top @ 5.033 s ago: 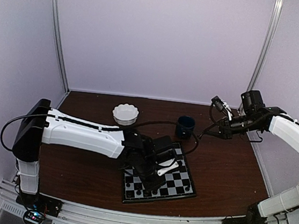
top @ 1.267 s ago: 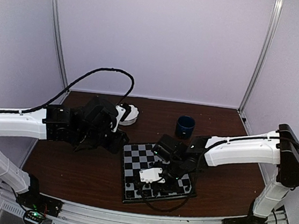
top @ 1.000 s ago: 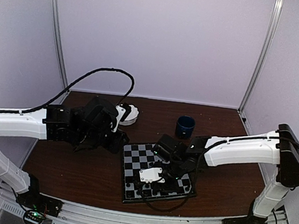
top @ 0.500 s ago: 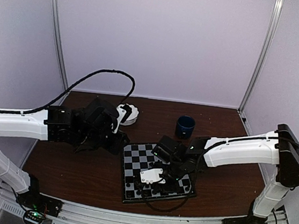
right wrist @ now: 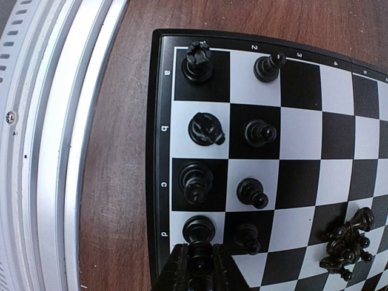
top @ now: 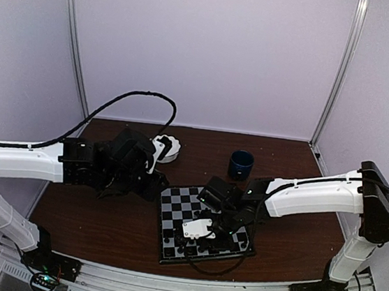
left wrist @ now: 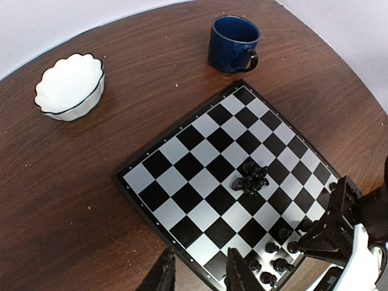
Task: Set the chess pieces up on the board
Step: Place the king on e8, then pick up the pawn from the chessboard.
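Observation:
The board [top: 181, 201] lies at the table's near centre. In the right wrist view several black chess pieces [right wrist: 206, 129] stand in two files along the lettered edge of the board [right wrist: 303, 130], and a small heap of pieces [right wrist: 347, 245] lies further in. My right gripper [right wrist: 202, 273] is shut on a black piece [right wrist: 204, 259], the one on square d [right wrist: 199, 229]. My left gripper [left wrist: 200, 277] is open and empty, held above the board's left edge [left wrist: 182, 182]. The heap [left wrist: 251, 177] shows there too.
A white scalloped bowl [top: 166, 147] and a dark blue mug [top: 241, 164] stand on the brown table behind the board. The metal rail [right wrist: 42, 151] runs along the table's near edge, close to the board.
Five seconds ago the left arm was over the board and the right arm was back at the right; they have swapped. Over the last second the right gripper has hardly moved.

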### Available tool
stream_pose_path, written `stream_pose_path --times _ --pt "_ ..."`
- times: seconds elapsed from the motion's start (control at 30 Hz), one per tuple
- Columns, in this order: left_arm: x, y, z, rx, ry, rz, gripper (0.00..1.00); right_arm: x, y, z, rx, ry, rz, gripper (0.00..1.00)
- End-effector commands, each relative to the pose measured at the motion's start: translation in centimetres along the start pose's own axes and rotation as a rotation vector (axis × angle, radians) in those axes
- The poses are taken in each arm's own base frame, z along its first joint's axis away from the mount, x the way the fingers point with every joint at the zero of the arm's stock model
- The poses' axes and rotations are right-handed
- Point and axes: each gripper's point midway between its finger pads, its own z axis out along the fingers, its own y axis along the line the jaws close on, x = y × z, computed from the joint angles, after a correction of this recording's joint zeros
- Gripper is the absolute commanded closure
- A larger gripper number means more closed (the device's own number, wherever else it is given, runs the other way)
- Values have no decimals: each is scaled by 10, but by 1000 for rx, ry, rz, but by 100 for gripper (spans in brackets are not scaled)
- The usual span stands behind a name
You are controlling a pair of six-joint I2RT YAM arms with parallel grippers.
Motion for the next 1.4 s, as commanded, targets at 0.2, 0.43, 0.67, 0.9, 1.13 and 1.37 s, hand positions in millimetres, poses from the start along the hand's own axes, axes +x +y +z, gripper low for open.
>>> stream_pose_path --times 0.2,0.43,0.67,0.9,1.13,1.37 --pt "-8 -3 2 13 -22 -17 70 5 6 -6 -1 16 -17 87" --pt "-7 -3 2 12 -20 -13 70 7 7 -6 -1 23 -17 86" --pt "-6 -3 3 11 -15 -12 70 4 5 -9 3 16 -6 74" --pt "-1 0 9 -19 14 10 64 -19 -7 -72 94 -83 2 57" --pt "13 -12 44 2 147 0 62 8 -54 -144 183 -223 214 56" --pt "18 -30 89 60 288 -30 63 52 -80 -145 262 -296 379 59"
